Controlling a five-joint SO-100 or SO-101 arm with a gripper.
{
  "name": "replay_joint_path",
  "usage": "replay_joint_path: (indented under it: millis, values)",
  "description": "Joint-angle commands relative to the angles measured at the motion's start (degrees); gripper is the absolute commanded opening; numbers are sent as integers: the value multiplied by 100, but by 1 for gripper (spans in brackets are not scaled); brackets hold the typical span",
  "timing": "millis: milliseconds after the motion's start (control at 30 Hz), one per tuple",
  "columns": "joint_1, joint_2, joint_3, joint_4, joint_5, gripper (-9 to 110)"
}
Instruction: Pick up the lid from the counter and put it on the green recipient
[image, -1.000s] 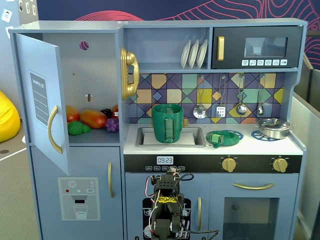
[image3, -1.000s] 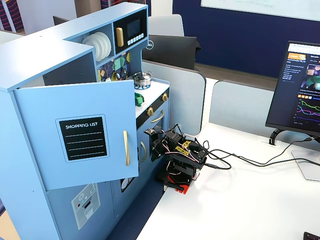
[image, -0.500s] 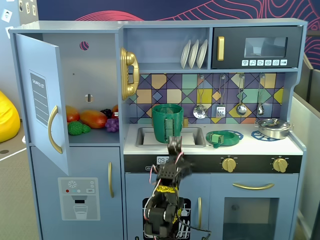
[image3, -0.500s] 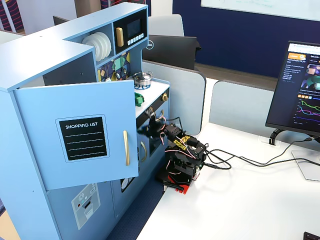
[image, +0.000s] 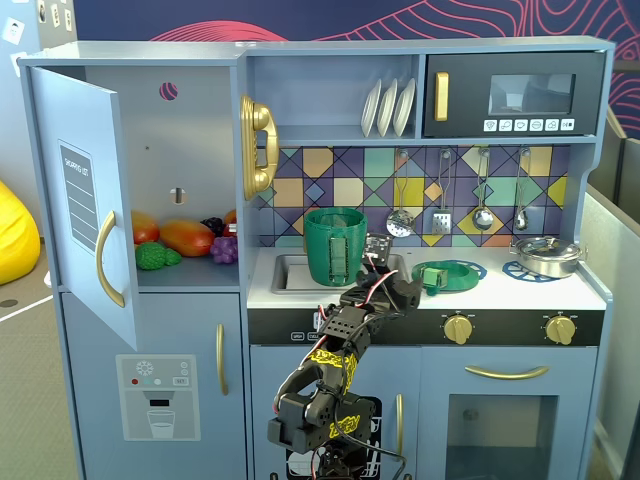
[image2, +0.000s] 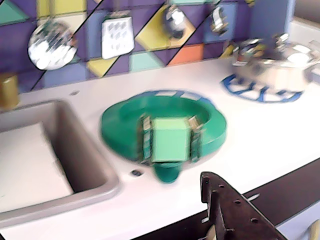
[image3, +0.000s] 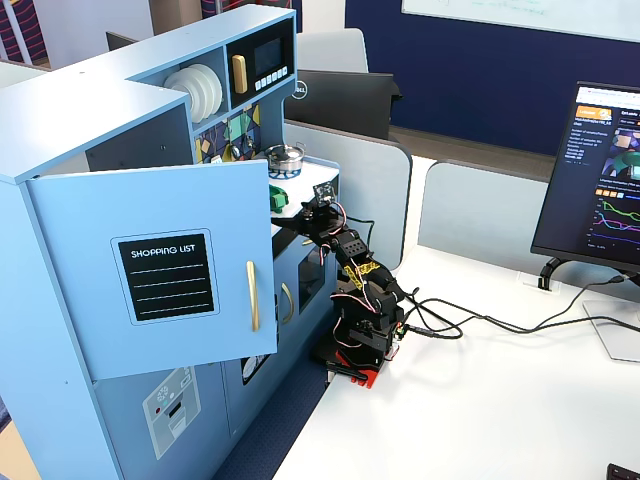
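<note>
The lid (image2: 120, 125) is a round green disc that lies flat on the white counter, with a pale green strap-like piece (image2: 170, 140) on its near side. In a fixed view the lid (image: 450, 275) sits to the right of the sink. The green recipient (image: 335, 246), a tall dark green pot, stands in the sink. My gripper (image: 398, 290) hovers at the counter's front edge, just left of the lid and short of touching it. Only one dark finger (image2: 227, 212) shows in the wrist view, so its opening is unclear. From the side, a fixed view shows the arm (image3: 345, 250) reaching up to the counter.
A silver pan (image: 545, 257) sits on the blue burner print at the counter's right end. The grey sink (image2: 50, 165) lies left of the lid. Utensils hang on the tiled backsplash (image: 440, 190). The fridge door (image: 85, 200) stands open on the left, with toy food inside.
The arm has risen from its folded pose in front of the dishwasher door. It has stretched up to counter height, and the gripper now sits close to the lid.
</note>
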Motion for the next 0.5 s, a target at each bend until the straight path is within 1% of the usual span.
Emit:
replay_joint_path:
  millis: [0,100,167,467]
  values:
    - [255,-211,-387,-475,132,52]
    - [387,-422,-396,-615,141,54]
    - [457,-703,-431,-923,132,54]
    - [686,-2435,-1239,-1942,325,54]
